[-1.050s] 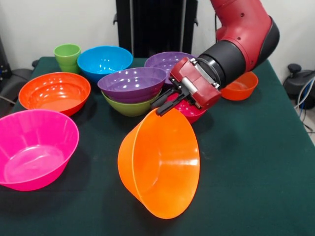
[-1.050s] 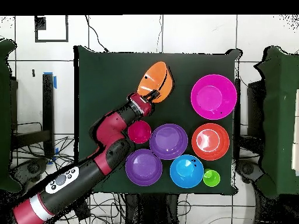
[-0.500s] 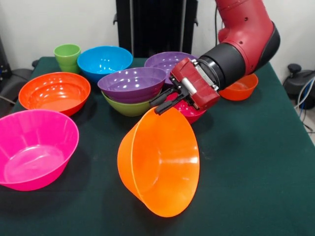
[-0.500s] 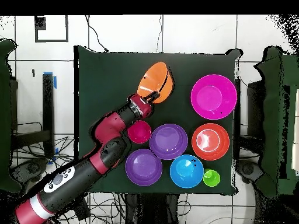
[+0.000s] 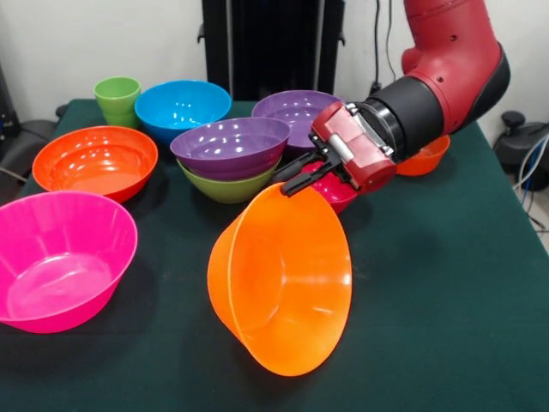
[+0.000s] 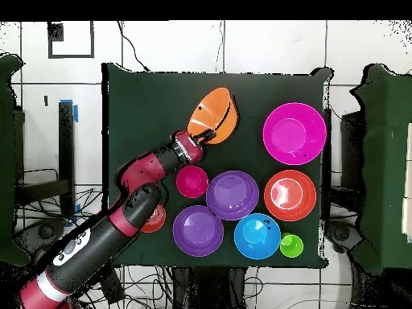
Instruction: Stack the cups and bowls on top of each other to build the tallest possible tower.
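My gripper (image 5: 297, 179) (image 6: 202, 139) is shut on the top rim of the large orange bowl (image 5: 283, 283) (image 6: 216, 113), which stands tipped on its side with its mouth facing the camera in the front view. Just behind it, the tower is a purple bowl (image 5: 230, 146) (image 6: 232, 195) nested in a lime-green bowl (image 5: 225, 190). The green cup (image 5: 117, 99) (image 6: 290, 245) stands upright at a table corner. A small magenta bowl (image 5: 338, 196) (image 6: 191, 181) sits under my wrist.
A large pink bowl (image 5: 60, 257) (image 6: 294, 133) and a red-orange bowl (image 5: 94, 160) (image 6: 290, 195) sit along one side. A blue bowl (image 5: 182, 107) (image 6: 257, 236), a second purple bowl (image 5: 296, 110) (image 6: 198, 231) and a small orange bowl (image 5: 426, 158) (image 6: 154, 219) lie near the robot's side.
The arm has swung slightly sideways, carrying the tipped orange bowl a little with it. The small orange bowl is now more covered by the arm in the front view.
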Tool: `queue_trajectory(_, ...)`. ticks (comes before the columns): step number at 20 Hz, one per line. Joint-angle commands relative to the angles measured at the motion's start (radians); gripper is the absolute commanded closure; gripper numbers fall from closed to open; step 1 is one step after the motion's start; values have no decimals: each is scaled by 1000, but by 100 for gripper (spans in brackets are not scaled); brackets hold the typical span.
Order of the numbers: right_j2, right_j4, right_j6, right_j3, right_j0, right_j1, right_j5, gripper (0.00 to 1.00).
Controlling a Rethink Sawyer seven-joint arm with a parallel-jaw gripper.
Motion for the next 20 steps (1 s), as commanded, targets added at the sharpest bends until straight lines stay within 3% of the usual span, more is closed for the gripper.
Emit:
queue_trajectory(1,31,-35,298,-243,-35,66,192,100)
queue_trajectory(8,-35,-66,371,-287,-52,86,256,100)
queue_trajectory(20,-185,-47,531,-374,-111,172,326,100)
